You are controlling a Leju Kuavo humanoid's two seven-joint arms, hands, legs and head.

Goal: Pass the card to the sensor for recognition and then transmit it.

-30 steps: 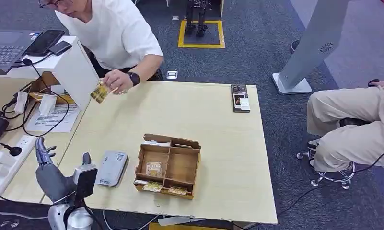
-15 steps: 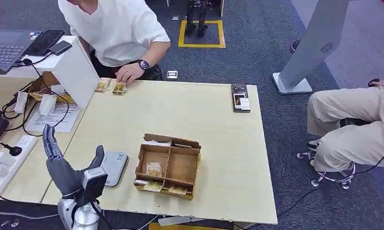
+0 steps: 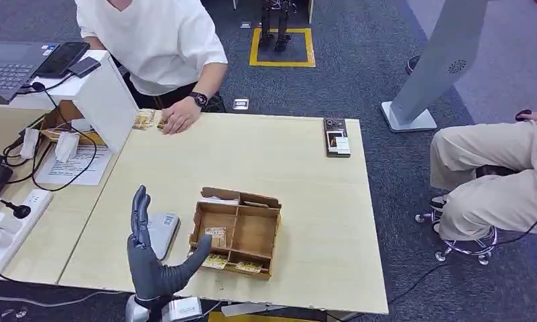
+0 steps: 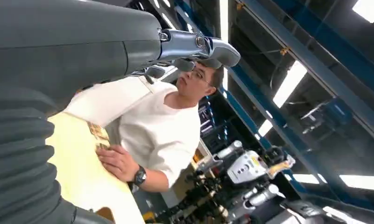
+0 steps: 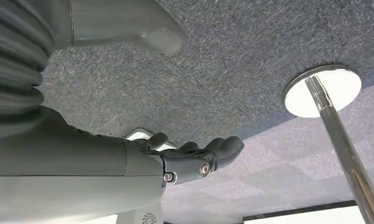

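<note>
The left robot hand (image 3: 151,258) is up over the near edge of the tabletop (image 3: 285,174), fingers spread wide and upright, thumb sticking out toward the cardboard box (image 3: 235,233), holding nothing. The grey card reader (image 3: 157,235) lies flat just behind that hand, right beside the box's left wall. The nearest card (image 3: 215,236) sits inside the box's left middle compartment, close to the thumb but not touching it. A couple more cards (image 3: 233,263) lie in the narrow front compartments, and the big right compartment looks bare.

At the far left corner of the tabletop a person's hand (image 3: 180,119) rests on one of two more cards (image 3: 145,120), well apart from the robot. A phone (image 3: 336,137) lies near the far right edge.

The right robot hand (image 5: 194,156) hangs over grey carpet (image 5: 250,42), fingers held open with nothing in them, next to a chrome stand base (image 5: 322,91).

Left of the tabletop there's a white divider panel (image 3: 104,100), a laptop (image 3: 7,67), cables and a power strip (image 3: 14,225). Another person sits on a stool (image 3: 463,245) at the right.
</note>
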